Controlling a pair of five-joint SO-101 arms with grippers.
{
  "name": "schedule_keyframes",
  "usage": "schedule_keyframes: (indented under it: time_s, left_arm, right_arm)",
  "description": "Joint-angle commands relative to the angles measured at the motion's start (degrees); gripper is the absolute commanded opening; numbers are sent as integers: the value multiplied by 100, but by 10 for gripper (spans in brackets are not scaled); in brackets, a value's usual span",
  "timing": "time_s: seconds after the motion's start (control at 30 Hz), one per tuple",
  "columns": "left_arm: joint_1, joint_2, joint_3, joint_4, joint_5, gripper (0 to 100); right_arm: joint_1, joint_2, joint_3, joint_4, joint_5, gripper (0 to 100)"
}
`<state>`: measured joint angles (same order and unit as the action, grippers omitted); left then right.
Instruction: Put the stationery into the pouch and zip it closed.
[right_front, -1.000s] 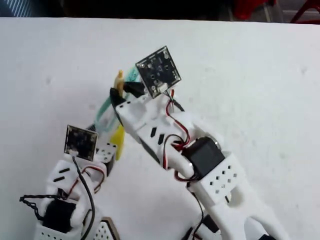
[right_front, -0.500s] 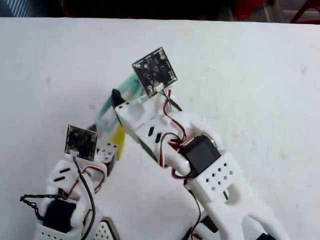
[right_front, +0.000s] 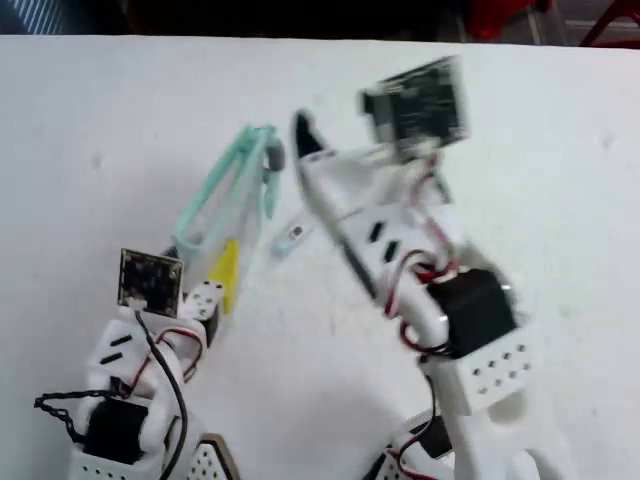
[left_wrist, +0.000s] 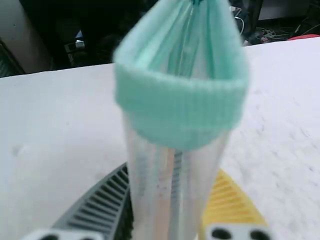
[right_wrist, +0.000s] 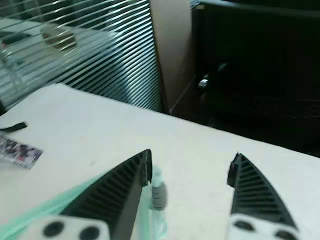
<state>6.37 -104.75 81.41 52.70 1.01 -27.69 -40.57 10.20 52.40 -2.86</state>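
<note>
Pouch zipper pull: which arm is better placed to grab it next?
Right. The right gripper, open, sits beside the grey zipper pull at the far end of the pouch; the left gripper is shut on the near end, likely steadying it.

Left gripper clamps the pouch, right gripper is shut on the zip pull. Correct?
No. The right gripper is open, jaws wide apart, with the zip pull ungripped beside one finger, as the right wrist view shows. The left gripper does clamp the pouch.
</note>
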Motion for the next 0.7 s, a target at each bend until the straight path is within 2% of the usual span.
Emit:
schedule_keyframes:
  time_s: [0.0,0.23,0.4,0.67]
  left_arm:
    - [-295,31,-167,-202,79,166]
    - [-743,31,-176,-316,501,166]
    - [-787,31,-176,-316,501,166]
    - [-778,31,-158,-316,501,166]
  right_arm:
    - [347,84,62,101,-18,233]
    - [356,1701,598,127,-79,233]
    - [347,3002,176,207,-1741,237]
    - [207,4936,-1319,848,-3086,237]
